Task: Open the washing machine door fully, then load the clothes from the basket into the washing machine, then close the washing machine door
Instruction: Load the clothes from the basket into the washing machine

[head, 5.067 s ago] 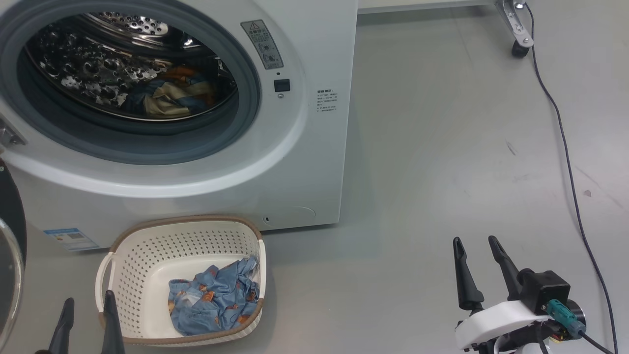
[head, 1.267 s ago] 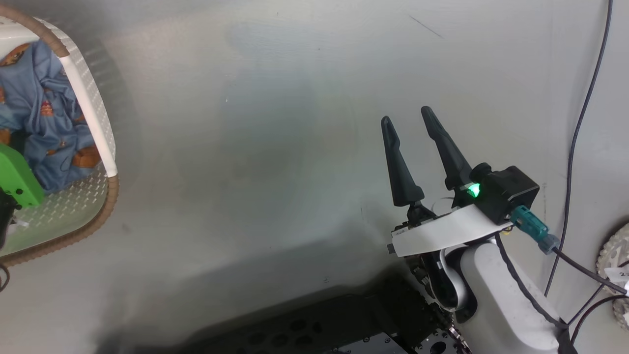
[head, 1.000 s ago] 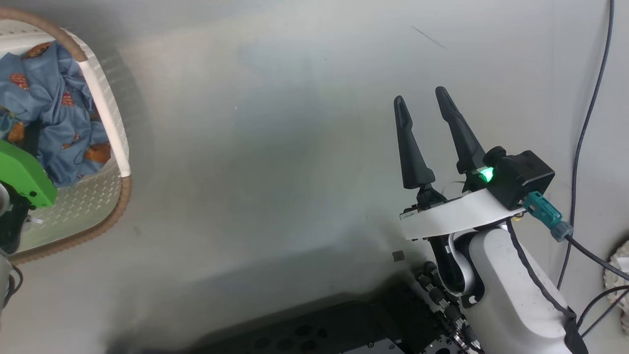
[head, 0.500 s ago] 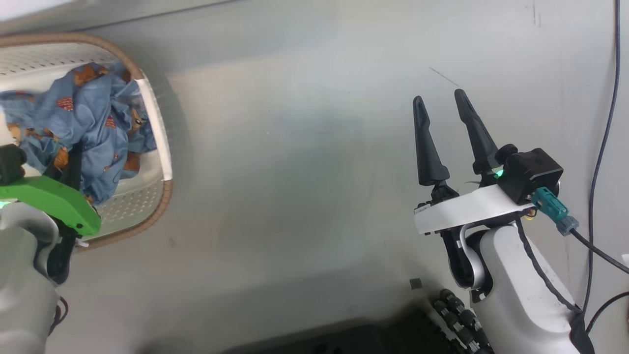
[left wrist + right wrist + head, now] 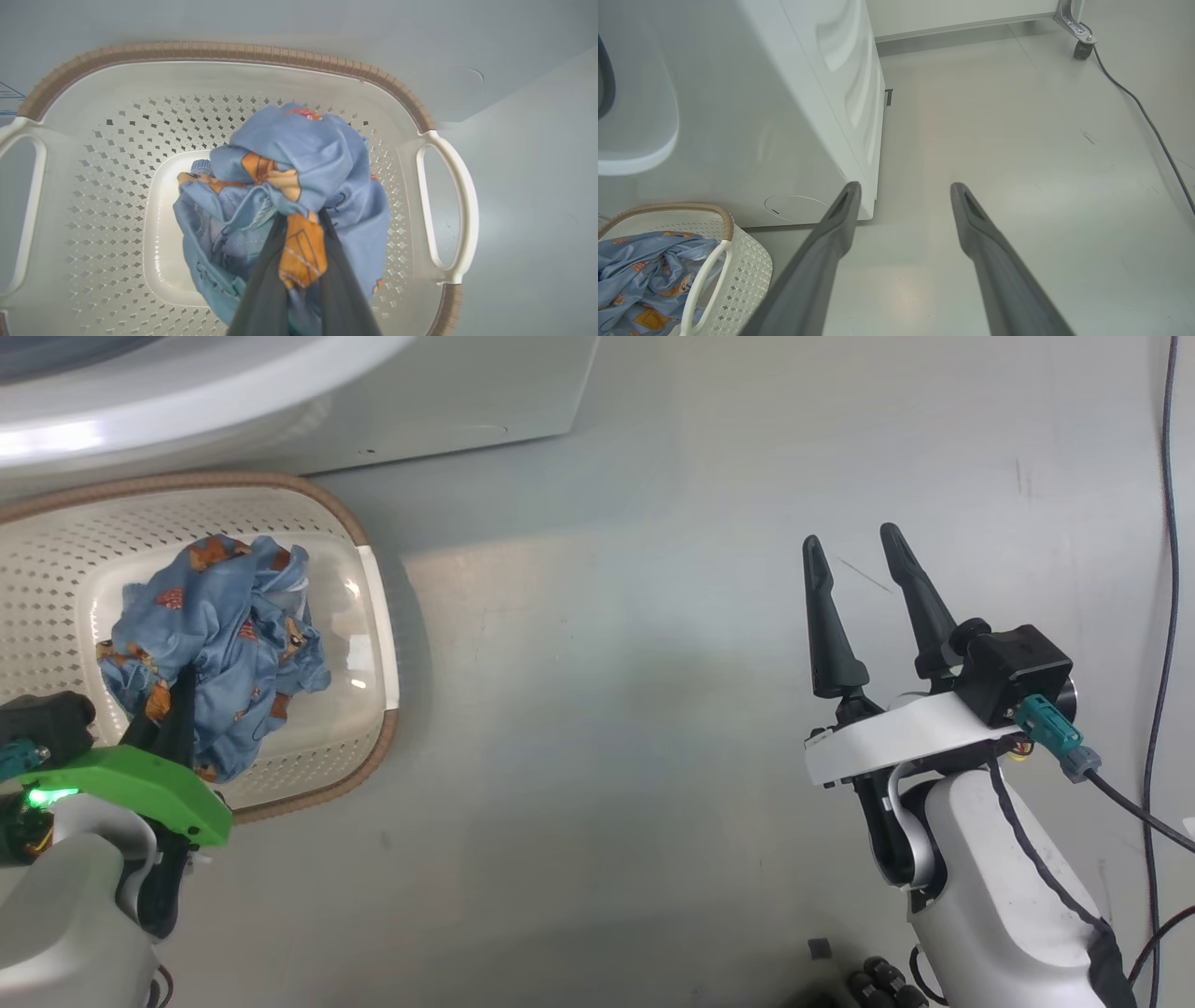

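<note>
Left tool pinches the blue garment — in the basket

Nothing can be read; the blue sticker on the washing machine is cropped.

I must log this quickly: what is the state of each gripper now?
Left gripper: closed on the blue garment in the basket.
Right gripper: open, holding nothing.

The blue garment (small orange prints) is pinched between the jaws of the left gripper, bunched in the cream basket beyond them.
</note>
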### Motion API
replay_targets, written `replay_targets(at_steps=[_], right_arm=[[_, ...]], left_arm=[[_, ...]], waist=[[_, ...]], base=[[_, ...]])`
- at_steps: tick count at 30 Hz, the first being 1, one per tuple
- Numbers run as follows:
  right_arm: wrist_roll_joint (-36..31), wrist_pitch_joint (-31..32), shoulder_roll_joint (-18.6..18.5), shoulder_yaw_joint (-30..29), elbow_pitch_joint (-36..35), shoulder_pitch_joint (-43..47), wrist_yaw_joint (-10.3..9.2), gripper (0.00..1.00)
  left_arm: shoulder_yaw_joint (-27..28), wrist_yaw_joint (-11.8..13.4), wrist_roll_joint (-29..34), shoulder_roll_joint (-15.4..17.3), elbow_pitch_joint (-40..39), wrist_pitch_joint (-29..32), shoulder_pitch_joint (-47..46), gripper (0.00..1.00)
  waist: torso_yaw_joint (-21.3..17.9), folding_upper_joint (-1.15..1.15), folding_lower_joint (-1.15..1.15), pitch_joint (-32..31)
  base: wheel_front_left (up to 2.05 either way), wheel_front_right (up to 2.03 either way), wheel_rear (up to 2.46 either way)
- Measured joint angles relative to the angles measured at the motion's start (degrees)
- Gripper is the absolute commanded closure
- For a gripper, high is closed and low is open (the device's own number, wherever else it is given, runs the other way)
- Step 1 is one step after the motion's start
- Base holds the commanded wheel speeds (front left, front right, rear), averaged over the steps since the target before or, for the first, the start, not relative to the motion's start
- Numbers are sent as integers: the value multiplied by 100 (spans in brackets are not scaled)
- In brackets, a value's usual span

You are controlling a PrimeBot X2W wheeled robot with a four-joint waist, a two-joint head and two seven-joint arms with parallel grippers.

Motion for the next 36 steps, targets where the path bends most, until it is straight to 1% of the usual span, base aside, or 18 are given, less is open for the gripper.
replay_targets(at_steps=[5,13,20,24,32,34,36], right_arm=[[-30,0,-1,-57,76,110,67,0],[-30,0,0,-169,178,316,167,0],[-30,0,0,-314,277,559,219,0],[-30,0,1,-338,302,655,257,0],[-30,0,4,-485,330,893,318,0],[-30,0,4,-508,342,951,320,0],[-30,0,5,-520,345,1029,365,0]], left_arm=[[7,0,-3,-11,20,-49,218,100],[207,0,-24,-20,-55,-49,538,100],[809,0,9,-63,-589,-49,739,100],[1005,0,102,-79,-769,-51,935,100],[1484,0,559,-90,-1365,-49,1373,100],[1648,0,621,-119,-1519,-51,1478,100],[1853,2,740,-141,-1751,-51,1685,100]], waist=[[101,0,0,-371],[229,0,0,-969],[332,0,0,-1483],[376,0,0,-1698],[473,0,0,-2218],[492,0,0,-2329],[510,0,0,-2488]], base=[[0,0,0],[0,0,0],[0,0,0],[0,0,0],[0,0,0],[0,0,0],[0,0,0]])
